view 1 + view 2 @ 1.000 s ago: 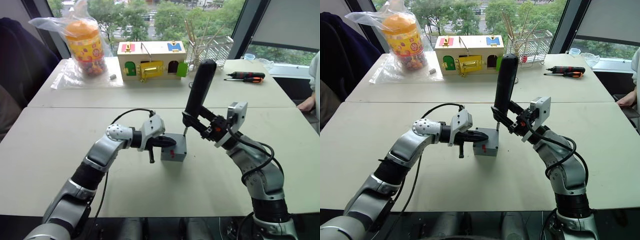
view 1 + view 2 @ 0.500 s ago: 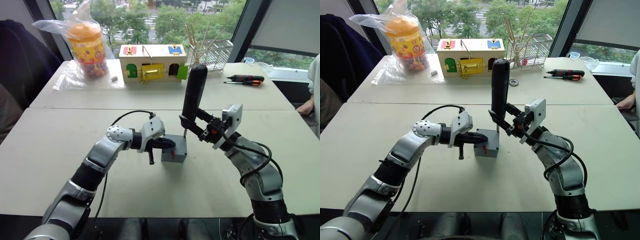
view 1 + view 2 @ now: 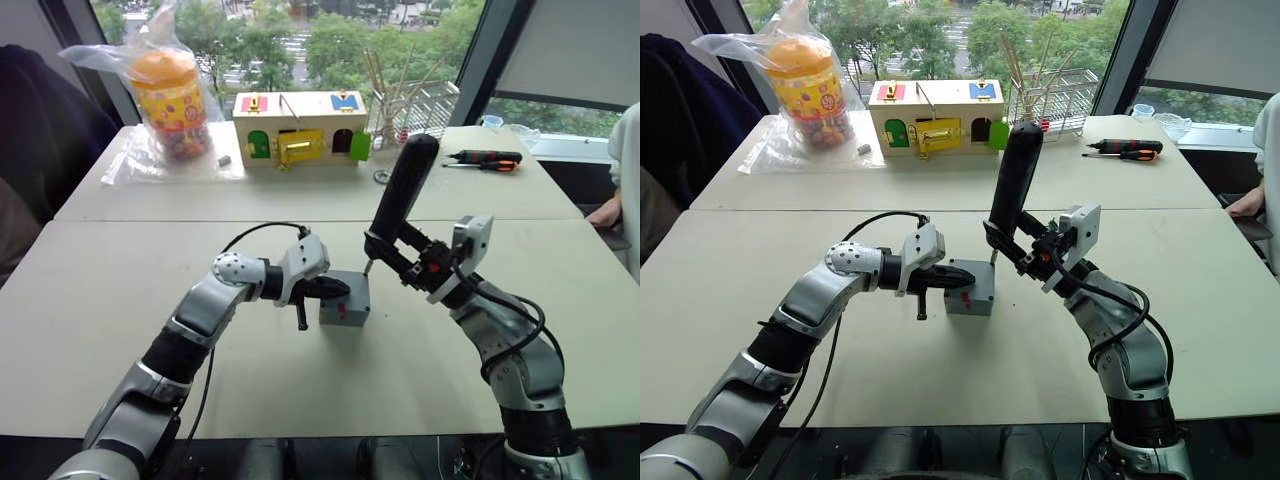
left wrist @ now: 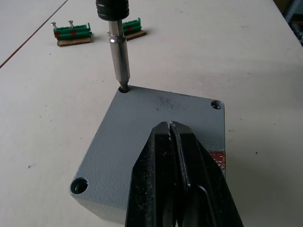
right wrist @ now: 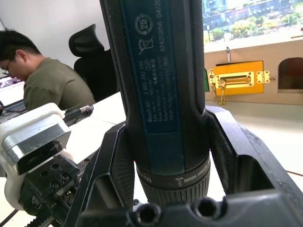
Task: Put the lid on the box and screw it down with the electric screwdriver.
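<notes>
Screwdriver bit in a corner hole of the lidded box, centre of the frame.

The right gripper (image 3: pixel 392 251) clamps the electric screwdriver (image 3: pixel 399 196), which tilts toward the upper right, its bit (image 4: pixel 119 61) in a corner screw hole of the lid (image 4: pixel 156 137). The lid sits flat on the box (image 3: pixel 345 298), mid-table (image 3: pixel 120 300). The left gripper (image 3: pixel 335 287) rests on the lid with its fingers (image 4: pixel 163 161) pressed together, holding nothing. At upper left of the left wrist view, green blocks (image 4: pixel 72 33) lie well apart from the box.

box (image 4: pixel 156 137): left part of lid partly hidden by left gripper (image 4: pixel 171 142) (fingers pressed together)
</notes>
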Robot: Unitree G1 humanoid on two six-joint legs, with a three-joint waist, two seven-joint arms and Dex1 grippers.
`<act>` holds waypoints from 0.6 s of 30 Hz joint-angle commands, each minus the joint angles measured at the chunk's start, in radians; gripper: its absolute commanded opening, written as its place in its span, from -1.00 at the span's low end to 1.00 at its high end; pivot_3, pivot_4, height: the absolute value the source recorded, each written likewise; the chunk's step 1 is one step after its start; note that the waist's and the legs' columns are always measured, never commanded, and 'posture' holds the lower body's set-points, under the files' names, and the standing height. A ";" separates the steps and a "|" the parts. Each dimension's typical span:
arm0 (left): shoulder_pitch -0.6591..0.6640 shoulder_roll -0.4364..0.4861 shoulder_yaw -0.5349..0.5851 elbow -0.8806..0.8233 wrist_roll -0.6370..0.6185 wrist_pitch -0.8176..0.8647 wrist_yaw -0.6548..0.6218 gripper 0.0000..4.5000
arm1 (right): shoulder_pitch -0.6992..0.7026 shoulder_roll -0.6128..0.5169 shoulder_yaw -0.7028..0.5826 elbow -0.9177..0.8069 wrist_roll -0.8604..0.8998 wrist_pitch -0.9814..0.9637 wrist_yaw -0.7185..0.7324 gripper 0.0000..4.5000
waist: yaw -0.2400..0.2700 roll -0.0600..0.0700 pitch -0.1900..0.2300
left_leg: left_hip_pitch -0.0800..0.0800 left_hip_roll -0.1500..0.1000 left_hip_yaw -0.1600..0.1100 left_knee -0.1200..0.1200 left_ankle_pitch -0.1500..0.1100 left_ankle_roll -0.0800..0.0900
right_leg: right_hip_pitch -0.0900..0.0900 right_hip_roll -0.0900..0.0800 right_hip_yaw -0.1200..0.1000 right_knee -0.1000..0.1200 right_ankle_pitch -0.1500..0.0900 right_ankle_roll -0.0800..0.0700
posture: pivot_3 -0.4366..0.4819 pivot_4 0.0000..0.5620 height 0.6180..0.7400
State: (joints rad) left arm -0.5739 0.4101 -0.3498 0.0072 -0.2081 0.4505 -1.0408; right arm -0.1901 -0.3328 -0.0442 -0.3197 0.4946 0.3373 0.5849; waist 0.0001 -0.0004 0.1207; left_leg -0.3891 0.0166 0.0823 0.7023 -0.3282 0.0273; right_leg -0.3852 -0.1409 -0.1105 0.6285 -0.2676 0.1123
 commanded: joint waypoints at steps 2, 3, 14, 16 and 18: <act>0.010 0.002 -0.010 -0.002 0.009 0.000 -0.002 -1.00 | 0.090 -0.020 0.120 0.130 -0.076 0.117 -0.008 -0.20 | -0.005 0.000 -0.002 | 0.000 0.000 0.000 -0.001 0.000 0.000 | 0.000 0.000 0.000 0.000 -0.001 -0.001 | -0.05 -0.47 0.42; 0.011 0.002 -0.010 -0.002 0.009 0.000 -0.002 -1.00 | 0.089 -0.023 0.125 0.131 -0.081 0.117 -0.010 -0.20 | -0.008 0.000 -0.004 | 0.001 0.000 0.000 -0.002 0.000 0.000 | 0.000 0.000 0.000 0.000 -0.001 -0.001 | -0.05 -0.47 0.42; 0.008 -0.003 -0.010 0.003 0.012 0.000 0.000 -1.00 | 0.081 -0.023 0.125 0.133 -0.079 0.109 -0.011 -0.20 | -0.013 -0.001 -0.007 | 0.003 0.000 -0.001 -0.004 -0.001 0.002 | -0.001 -0.001 -0.001 -0.001 -0.003 -0.005 | -0.05 -0.47 0.42; 0.008 -0.005 -0.011 0.008 0.013 -0.001 0.000 -1.00 | 0.077 -0.026 0.120 0.127 -0.075 0.110 -0.010 -0.20 | -0.012 -0.001 -0.007 | 0.003 0.000 -0.001 -0.004 -0.001 0.002 | -0.002 -0.001 -0.001 -0.001 -0.003 -0.006 | -0.05 -0.47 0.42; 0.006 -0.007 -0.011 0.015 0.015 -0.004 0.000 -1.00 | 0.071 -0.030 0.114 0.121 -0.071 0.112 -0.009 -0.20 | -0.012 -0.001 -0.007 | 0.003 0.000 -0.001 -0.004 -0.001 0.002 | -0.002 -0.002 -0.001 -0.001 -0.003 -0.006 | -0.05 -0.47 0.42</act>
State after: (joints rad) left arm -0.5644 0.4060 -0.3501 0.0101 -0.2052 0.4476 -1.0404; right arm -0.1902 -0.3400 -0.0172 -0.3195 0.4762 0.3377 0.5672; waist -0.0121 -0.0012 0.1134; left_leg -0.3860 0.0168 0.0812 0.6984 -0.3293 0.0291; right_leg -0.3870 -0.1428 -0.1113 0.6277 -0.2708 0.1066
